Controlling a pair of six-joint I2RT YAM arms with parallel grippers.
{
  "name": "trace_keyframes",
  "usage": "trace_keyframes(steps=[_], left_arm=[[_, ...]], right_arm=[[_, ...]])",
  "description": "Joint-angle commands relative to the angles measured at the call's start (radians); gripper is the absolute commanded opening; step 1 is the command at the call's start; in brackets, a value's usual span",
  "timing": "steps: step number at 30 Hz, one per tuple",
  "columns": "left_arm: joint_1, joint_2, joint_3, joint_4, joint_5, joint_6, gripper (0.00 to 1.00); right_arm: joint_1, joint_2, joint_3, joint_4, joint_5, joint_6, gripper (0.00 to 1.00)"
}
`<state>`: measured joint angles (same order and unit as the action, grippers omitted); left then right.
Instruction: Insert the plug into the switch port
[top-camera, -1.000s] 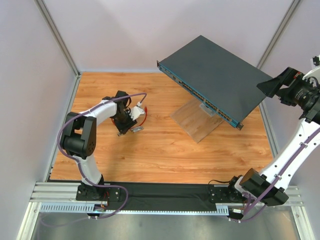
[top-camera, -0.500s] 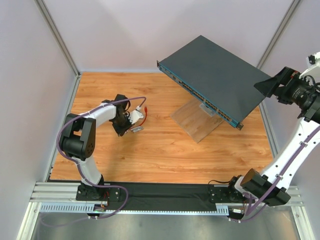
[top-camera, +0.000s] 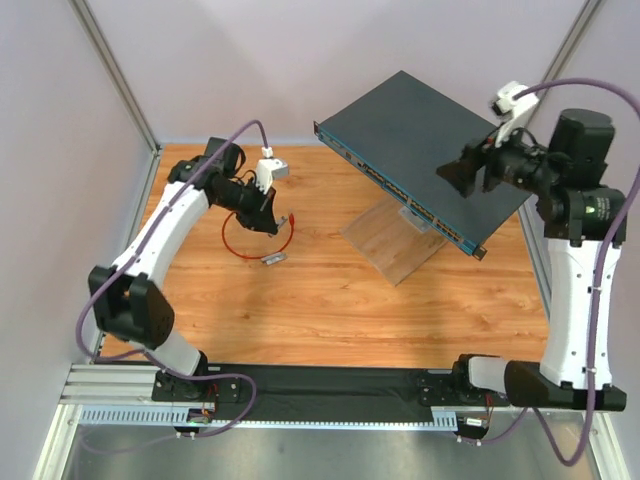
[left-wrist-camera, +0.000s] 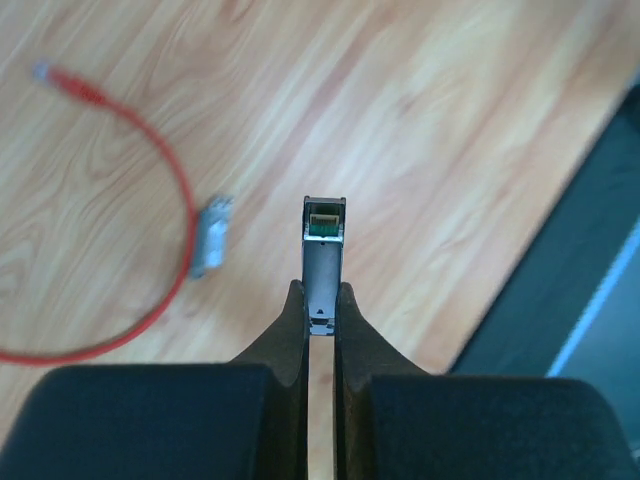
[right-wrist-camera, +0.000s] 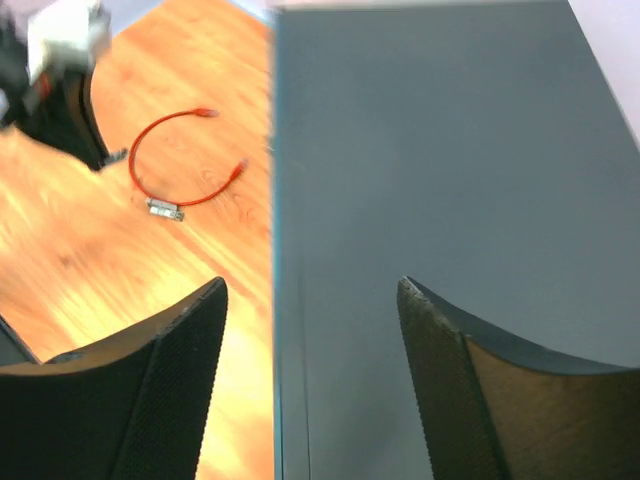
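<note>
left gripper (left-wrist-camera: 320, 292) was lifted, closed on what looks like 1 grey stub (left-wrist-camera: 324, 240), the plug (left-wrist-camera: 73, 84) | plug is held above the table, still apart from the switch box (top-camera: 440, 150) | right gripper (right-wrist-camera: 310, 287) was swung over the switch box, spread open | switch port (top-camera: 400, 200) not yet filled

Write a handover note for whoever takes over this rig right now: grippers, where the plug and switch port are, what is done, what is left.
Left gripper: shut on a small grey metal stub, held over the table. It holds the plug.
Right gripper: open and empty, over the top of the switch.
Plug: the grey stub in the left gripper; the red cable lies loose on the table beside a second grey stub.
Switch ports: a row along the box's front face; the plug is in none.
Done: no part of the insertion.
Left: probably carry the plug to a port and push it in.
</note>
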<state>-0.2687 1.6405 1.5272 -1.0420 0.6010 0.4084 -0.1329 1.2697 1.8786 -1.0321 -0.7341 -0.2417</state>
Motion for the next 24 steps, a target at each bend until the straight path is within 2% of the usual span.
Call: trace_keyframes(steps=[1,5,6,7,8,9,12,15,24], left_arm=[[-0.015,-0.12,0.03,-0.072,0.3,-0.161,0.0],[-0.059,-0.22,-0.033,0.005,0.445,-0.284,0.0],[-0.072,-0.252,-0.045,0.022,0.469,-0.318,0.0],[-0.084,-0.261,-0.059,0.037,0.496,-0.327,0.0],[-0.11,-0.272,-0.061,0.036,0.505,-0.327,0.0],[-0.122,-0.283,-0.061,0.03,0.514,-0.315,0.0],[-0.168,-0.298,-0.082,-0.009,0.54,-0.284,0.0],[-0.216,-0.307,-0.101,-0.038,0.545,-0.261,0.0],[-0.294,-0.286,-0.099,-0.087,0.559,-0.224,0.0]], right_arm=[[0.189,-0.058,-0.031,0.128,0.096,-0.253,0.68],[0.399,-0.174,-0.24,0.257,0.087,-0.385,0.57],[0.509,-0.188,-0.266,0.267,0.11,-0.425,0.53],[0.565,-0.199,-0.288,0.265,0.128,-0.468,0.52],[0.62,-0.208,-0.303,0.256,0.146,-0.581,0.52],[0.713,-0.21,-0.332,0.229,0.177,-0.628,0.52],[0.852,-0.208,-0.386,0.192,0.217,-0.807,0.52],[0.932,-0.204,-0.427,0.19,0.226,-0.919,0.52],[1.059,-0.139,-0.478,0.196,0.24,-1.01,0.51]])
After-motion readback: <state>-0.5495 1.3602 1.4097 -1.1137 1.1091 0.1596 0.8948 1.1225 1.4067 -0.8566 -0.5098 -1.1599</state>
